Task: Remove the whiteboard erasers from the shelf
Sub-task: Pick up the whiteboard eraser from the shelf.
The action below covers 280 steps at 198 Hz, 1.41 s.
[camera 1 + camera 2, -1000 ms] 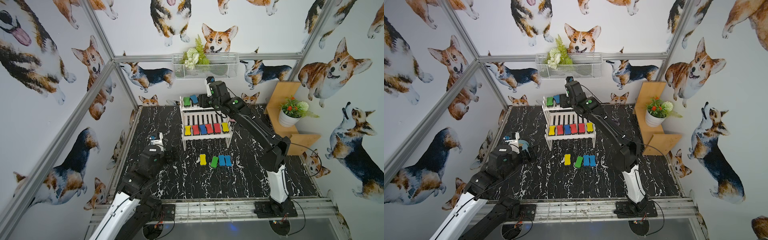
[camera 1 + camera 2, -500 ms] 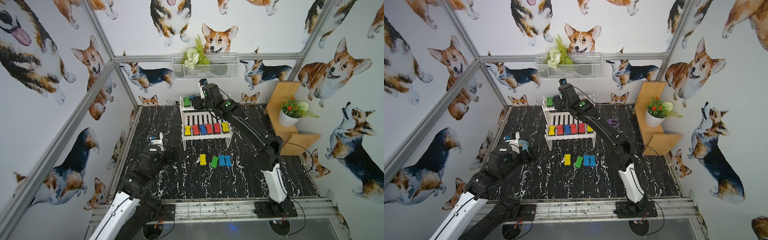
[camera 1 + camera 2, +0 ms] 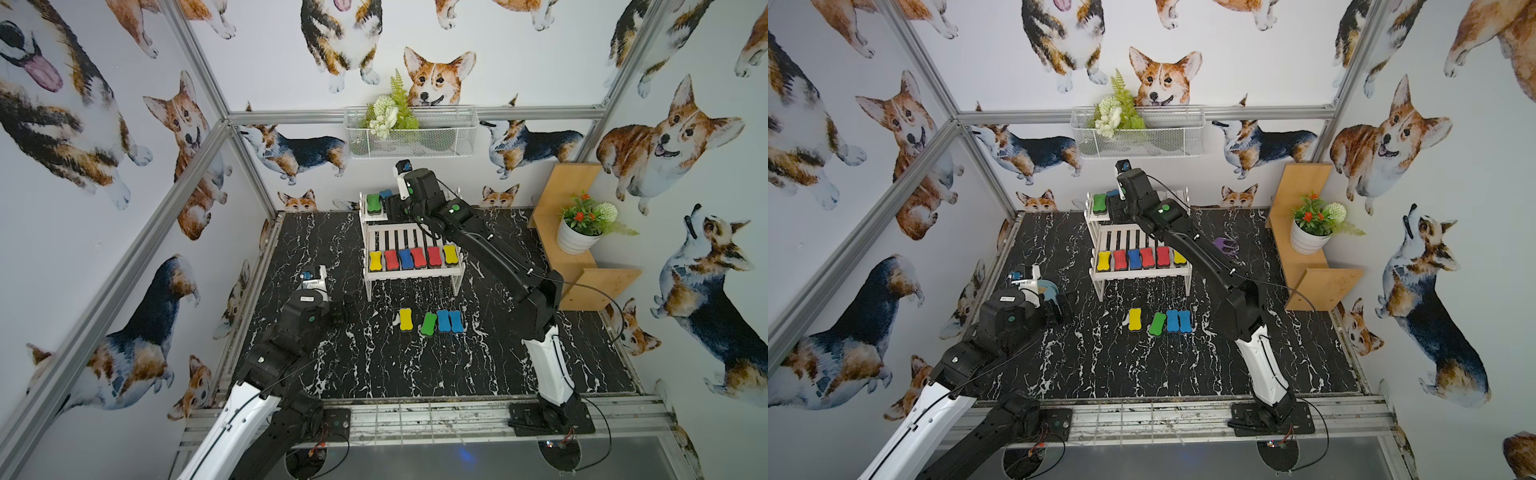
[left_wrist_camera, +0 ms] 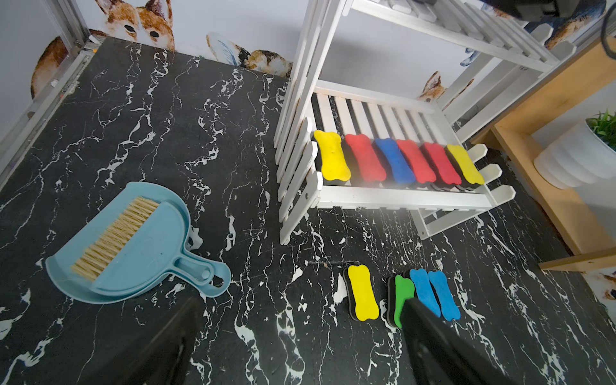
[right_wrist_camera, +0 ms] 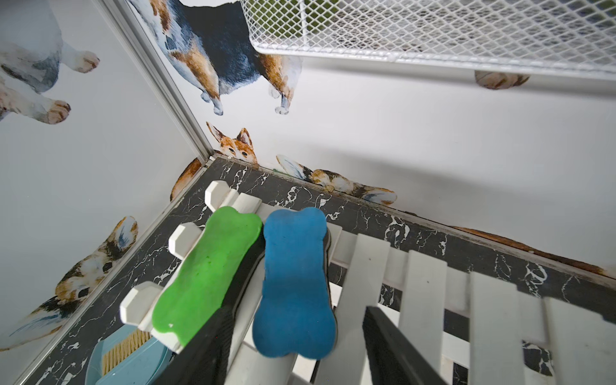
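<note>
The white slatted shelf (image 3: pixel 411 274) stands at the back of the black marble table. On its upper tier lie a green eraser (image 5: pixel 206 273) and a blue eraser (image 5: pixel 295 283) side by side. My right gripper (image 5: pixel 298 311) is open, one finger on each side of the blue eraser's near end, with a gap on both sides. In both top views it sits at the upper tier's left end (image 3: pixel 392 208). Several erasers (image 3: pixel 405 258) line the lower tier's front. More erasers lie on the table: yellow (image 3: pixel 405 319), green (image 3: pixel 428 323), two blue (image 3: pixel 449 321). My left gripper (image 4: pixel 300 301) hovers open and empty.
A light blue dustpan with a brush (image 4: pixel 133 240) lies on the table to the left of the shelf. A tan stepped shelf (image 3: pixel 582 270) with a potted plant (image 3: pixel 579 232) stands at the right wall. A wire basket (image 3: pixel 411 133) hangs above the shelf. A purple toy fork (image 3: pixel 1225 245) lies behind my right arm.
My right gripper has moved left along the upper tier until its fingers straddle the blue eraser, and its jaws have narrowed slightly. The left arm has not moved.
</note>
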Available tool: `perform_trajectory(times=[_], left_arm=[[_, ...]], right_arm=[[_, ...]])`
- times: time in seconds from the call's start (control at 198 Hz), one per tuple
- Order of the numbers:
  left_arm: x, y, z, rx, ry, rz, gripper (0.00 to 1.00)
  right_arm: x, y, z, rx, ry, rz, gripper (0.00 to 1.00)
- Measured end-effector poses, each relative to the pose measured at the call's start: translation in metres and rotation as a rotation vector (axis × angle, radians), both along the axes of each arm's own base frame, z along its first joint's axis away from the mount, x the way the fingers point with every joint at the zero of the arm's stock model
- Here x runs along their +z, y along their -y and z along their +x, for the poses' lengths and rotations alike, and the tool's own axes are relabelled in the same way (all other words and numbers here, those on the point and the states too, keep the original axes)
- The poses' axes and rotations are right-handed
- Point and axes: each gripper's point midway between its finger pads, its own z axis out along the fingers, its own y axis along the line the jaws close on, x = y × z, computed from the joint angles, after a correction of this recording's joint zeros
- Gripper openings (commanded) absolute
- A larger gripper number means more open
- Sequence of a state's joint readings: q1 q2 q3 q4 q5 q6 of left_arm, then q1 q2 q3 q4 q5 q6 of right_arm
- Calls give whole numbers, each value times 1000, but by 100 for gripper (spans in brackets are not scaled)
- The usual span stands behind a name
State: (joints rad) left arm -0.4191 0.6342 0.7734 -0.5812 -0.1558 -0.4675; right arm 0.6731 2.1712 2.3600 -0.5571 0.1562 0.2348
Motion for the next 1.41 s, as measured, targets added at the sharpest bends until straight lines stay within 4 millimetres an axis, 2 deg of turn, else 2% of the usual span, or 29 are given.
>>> perform_trajectory(times=[0.343,0.691,0.706,0.877,1.009,1.17,1.412], left_arm=[[0,0,0,1,2,0,99],[-3,-1,-1,3,-5,4,99],[-3,-1,-1,3,-5,4,99],[-3,-1,-1,5,-4,5,99],[-4,-2,-1,5,-7,6,99],[-6,-1,-1,5,-11,8,99],[-8,-2,-1,6,-14,10,99]], right_arm=[[-14,-2,7,21,-24,-2,66],[-16,-7,14,41,-6,4,64],[-16,-7,14,44,-2,2,60],[-15,-13,13,75,7,2,51],[-17,-14,13,87,18,-1,47],[-17,-11,7,92,19,-2,46],[-12,2,-14,98,-7,3,43]])
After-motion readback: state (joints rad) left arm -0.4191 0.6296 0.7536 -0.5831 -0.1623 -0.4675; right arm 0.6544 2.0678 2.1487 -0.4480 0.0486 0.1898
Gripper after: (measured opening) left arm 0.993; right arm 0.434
